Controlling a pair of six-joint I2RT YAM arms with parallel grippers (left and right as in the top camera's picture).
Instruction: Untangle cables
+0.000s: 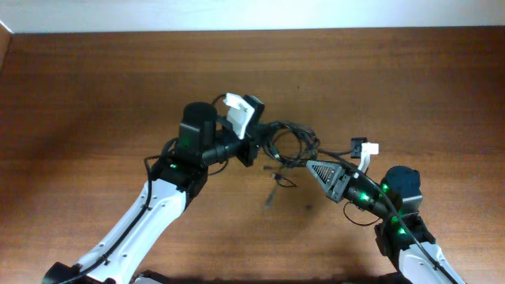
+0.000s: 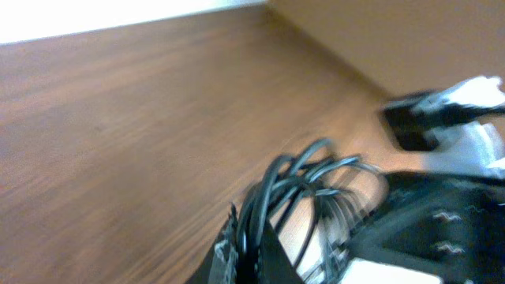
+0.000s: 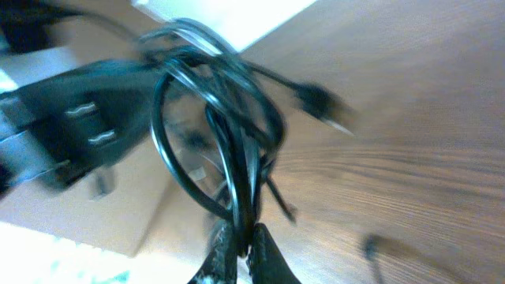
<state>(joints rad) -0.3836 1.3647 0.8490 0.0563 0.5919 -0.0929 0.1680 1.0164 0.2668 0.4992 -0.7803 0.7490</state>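
The cables (image 1: 288, 144) are a clump of thin black loops held above the middle of the table between my two grippers. My left gripper (image 1: 256, 140) is shut on the clump's left side; in the left wrist view the cords (image 2: 276, 189) run between its fingers (image 2: 252, 248). My right gripper (image 1: 312, 167) is shut on the clump's right side; in the right wrist view the loops (image 3: 221, 95) rise from its closed fingertips (image 3: 241, 237). A small plug end (image 3: 319, 101) sticks out to the right. A loose strand (image 1: 278, 178) hangs below the clump.
The brown wooden table (image 1: 95, 95) fills the view, with its far edge against a pale wall (image 1: 237, 12). Both arms reach in from the near side, the left arm (image 1: 150, 213) and the right arm (image 1: 402, 229).
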